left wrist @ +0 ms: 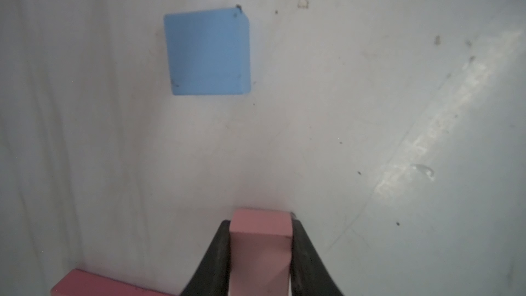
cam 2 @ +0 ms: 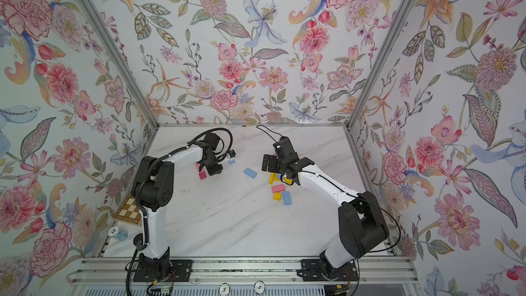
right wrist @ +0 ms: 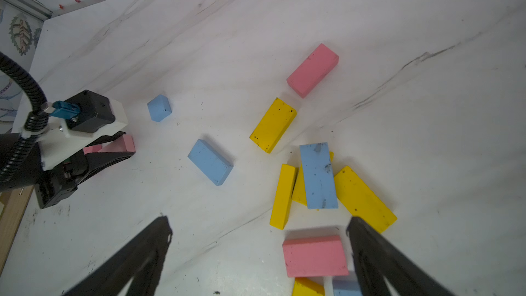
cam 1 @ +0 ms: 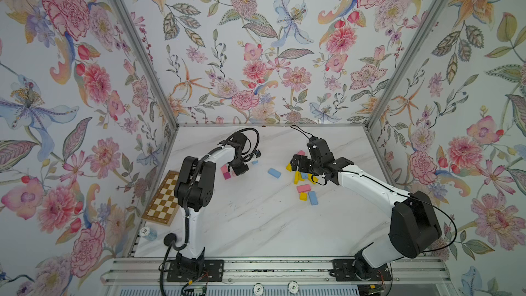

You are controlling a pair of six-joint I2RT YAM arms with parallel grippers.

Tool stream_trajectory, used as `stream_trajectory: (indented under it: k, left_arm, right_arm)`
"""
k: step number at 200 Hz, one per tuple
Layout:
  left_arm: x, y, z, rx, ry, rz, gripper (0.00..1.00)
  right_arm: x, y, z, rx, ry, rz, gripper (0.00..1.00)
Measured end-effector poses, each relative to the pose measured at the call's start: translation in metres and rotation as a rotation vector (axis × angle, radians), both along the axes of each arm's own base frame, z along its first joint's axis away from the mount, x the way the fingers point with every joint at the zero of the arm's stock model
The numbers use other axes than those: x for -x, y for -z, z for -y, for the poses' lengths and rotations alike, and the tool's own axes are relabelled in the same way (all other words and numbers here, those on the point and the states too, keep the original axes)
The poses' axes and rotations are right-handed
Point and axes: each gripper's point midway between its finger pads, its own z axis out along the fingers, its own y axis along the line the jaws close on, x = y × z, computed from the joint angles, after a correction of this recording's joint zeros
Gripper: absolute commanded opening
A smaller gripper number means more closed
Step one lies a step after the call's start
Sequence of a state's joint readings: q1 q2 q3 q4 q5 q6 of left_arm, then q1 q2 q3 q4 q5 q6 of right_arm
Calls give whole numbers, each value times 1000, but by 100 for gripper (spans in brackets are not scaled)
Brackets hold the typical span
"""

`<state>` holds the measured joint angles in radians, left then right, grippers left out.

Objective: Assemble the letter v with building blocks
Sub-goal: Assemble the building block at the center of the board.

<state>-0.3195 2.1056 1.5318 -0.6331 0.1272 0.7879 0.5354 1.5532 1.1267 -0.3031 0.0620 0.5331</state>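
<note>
My left gripper (left wrist: 260,220) is shut on a pink block (left wrist: 260,252), held on end just above the marble table; in a top view it (cam 1: 238,169) hangs beside a pink block (cam 1: 224,169) and a magenta block (cam 1: 226,175). A small blue square block (left wrist: 206,52) lies ahead of it. My right gripper (right wrist: 259,223) is open above the table, with a pink block (right wrist: 314,256) lying close to one of its fingers (right wrist: 370,246). Beyond it a blue block (right wrist: 318,176) rests on yellow blocks (right wrist: 364,197). A blue oblong block (cam 1: 274,172) lies between the two arms.
A brown-and-cream checkered board (cam 1: 163,197) lies by the left wall, partly under the left arm. Poker chips (cam 1: 148,233) sit at the front left corner. Loose pink (cam 1: 303,188), yellow (cam 1: 303,196) and blue (cam 1: 313,197) blocks lie below the right gripper. Floral walls enclose the table.
</note>
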Motion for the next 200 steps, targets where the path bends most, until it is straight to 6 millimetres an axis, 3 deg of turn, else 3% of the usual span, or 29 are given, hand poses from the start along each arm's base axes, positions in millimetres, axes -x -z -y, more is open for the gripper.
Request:
stream_trajectory:
  k: [86, 200]
  left_arm:
    - [1, 0, -10, -8, -4, -1, 28]
    - [1, 0, -10, -2, -3, -1, 32]
  right_arm:
    - [6, -2, -13, -2, -26, 3, 99]
    - [7, -2, -12, 5, -24, -2, 99]
